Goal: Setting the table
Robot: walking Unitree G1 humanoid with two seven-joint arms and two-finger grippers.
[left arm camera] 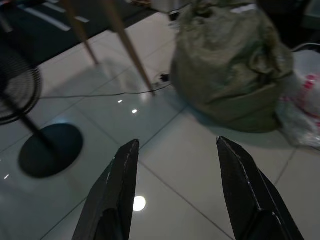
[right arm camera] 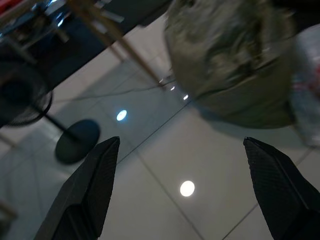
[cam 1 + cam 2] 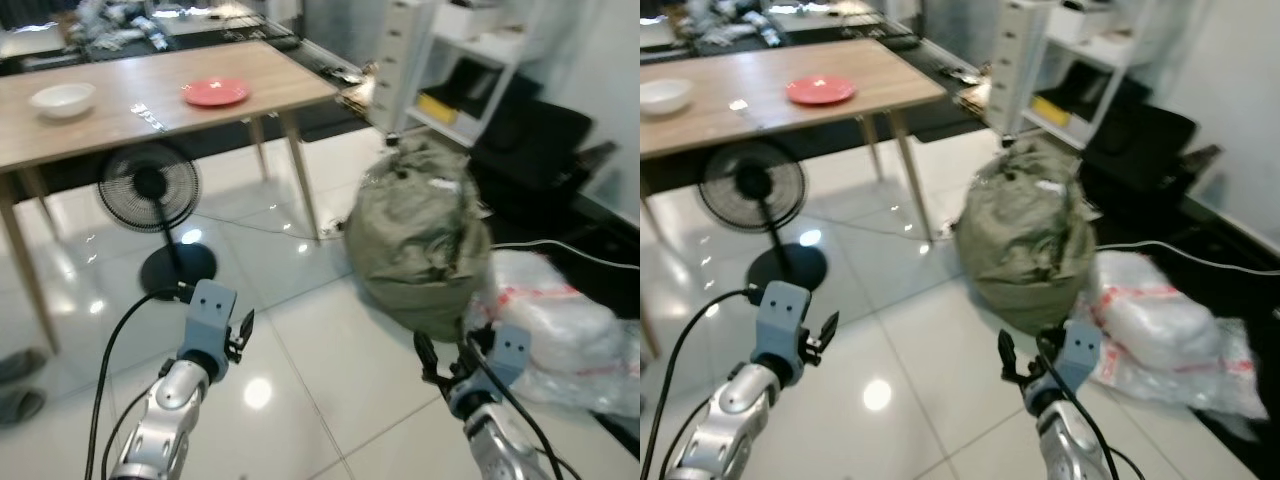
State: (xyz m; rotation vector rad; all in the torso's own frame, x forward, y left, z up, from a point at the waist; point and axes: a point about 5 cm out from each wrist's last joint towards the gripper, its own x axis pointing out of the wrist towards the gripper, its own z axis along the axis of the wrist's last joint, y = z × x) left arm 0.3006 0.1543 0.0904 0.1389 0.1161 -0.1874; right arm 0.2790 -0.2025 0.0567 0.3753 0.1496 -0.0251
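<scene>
Table [image 3: 120, 120] stands in the upper left of the head view, well apart from the robot, with a white bowl [image 3: 63, 99] at its left end and a red plate [image 3: 216, 92] further right; both look empty as far as the blur allows. Small bright bits [image 3: 150, 116] lie between them, too small to identify.

Under the table, left of centre, a fan [image 3: 150, 187] rests on a dark round base [image 3: 177, 269], and a thin cable [image 3: 270, 228] runs across the tiles past the table leg [image 3: 300, 175]. My guess is that this is the main risk: walking toward the table could snag the cable or knock the fan over.

Low in the frame, the left gripper [image 1: 175, 185] hangs over bare tile, fingers spread and holding nothing. The right gripper [image 2: 185, 185] does the same lower right, also released and empty.

Right of centre sits a stuffed olive sack [image 3: 420, 235], tied shut, contents hidden. Just beside it at lower right lie clear plastic bags [image 3: 560, 325] of something pale. A turn to the right could brush either. White shelves [image 3: 455, 70] at the upper right hold a yellow item [image 3: 437, 108].
</scene>
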